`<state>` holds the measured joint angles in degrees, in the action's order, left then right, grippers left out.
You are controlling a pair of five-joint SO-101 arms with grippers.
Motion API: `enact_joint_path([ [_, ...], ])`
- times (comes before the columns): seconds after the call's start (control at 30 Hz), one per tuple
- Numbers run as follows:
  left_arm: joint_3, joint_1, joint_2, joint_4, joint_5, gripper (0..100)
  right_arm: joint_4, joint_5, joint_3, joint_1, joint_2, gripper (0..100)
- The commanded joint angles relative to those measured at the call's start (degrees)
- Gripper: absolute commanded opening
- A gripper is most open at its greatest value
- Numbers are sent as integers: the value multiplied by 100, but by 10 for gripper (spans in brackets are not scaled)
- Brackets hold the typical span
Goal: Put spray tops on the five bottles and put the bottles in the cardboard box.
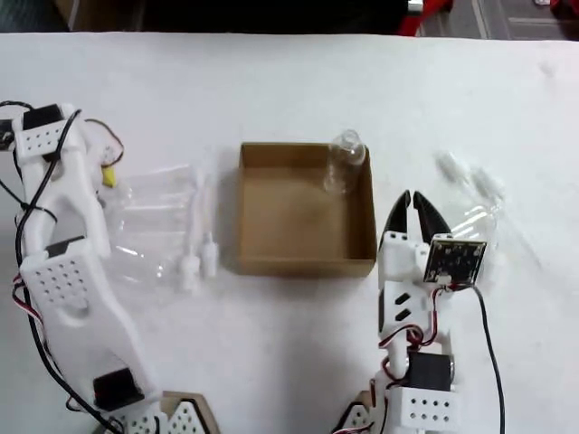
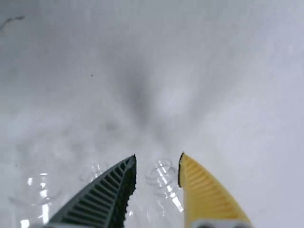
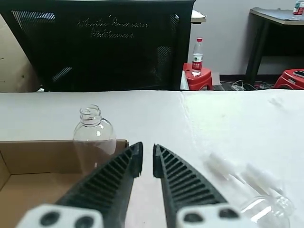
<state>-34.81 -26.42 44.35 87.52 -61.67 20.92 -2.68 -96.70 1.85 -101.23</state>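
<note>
Box: the cardboard box sits mid-table between the two arms, open side up.
Boxed bottle: one upright bottle stands in the box's far corner on the right arm's side, neck bare, no top on it.
Left gripper: the left gripper hangs low over the loose bottles lying beside the box. Its fingers are partly open and hold nothing, with a bottle neck showing in the gap.
Right gripper: the right gripper sits just beside the box, aimed straight ahead past it. Only a narrow gap shows between its fingertips, and it holds nothing.
Tops: some spray tops lie between the loose bottles and the box. The other spray tops lie out right, near a lone bottle on its side.
Risk: to my eye, a round, clear bottle could roll or squirt out of a pinch. The upright bottle could tip if bumped, or end up packed without a top.
In the way: the box wall stands between the right gripper and the upright bottle, and the left-hand bottles crowd each other.
Around: a black chair and a red stool stand behind the table.
</note>
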Motion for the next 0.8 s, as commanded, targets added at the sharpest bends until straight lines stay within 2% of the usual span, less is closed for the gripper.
enact_joint_path([
  [0.0, -554, 66, -145, 527, -70, 143, 22, -62, -18, -4, 40, 29],
  [0.13, -1152, 136, -101, 1046, -70, 153, 22, -62, -18, -4, 40, 29],
  [0.37, -1099, 444, -48, 1160, -264, 303, 22, -62, -18, -4, 40, 29],
  [0.5, -1037, 426, 84, 1125, -510, 306, 22, -62, -18, -4, 40, 29],
  [0.77, -1204, 154, -40, 1433, -501, 306, 22, -70, -18, -4, 40, 29],
])
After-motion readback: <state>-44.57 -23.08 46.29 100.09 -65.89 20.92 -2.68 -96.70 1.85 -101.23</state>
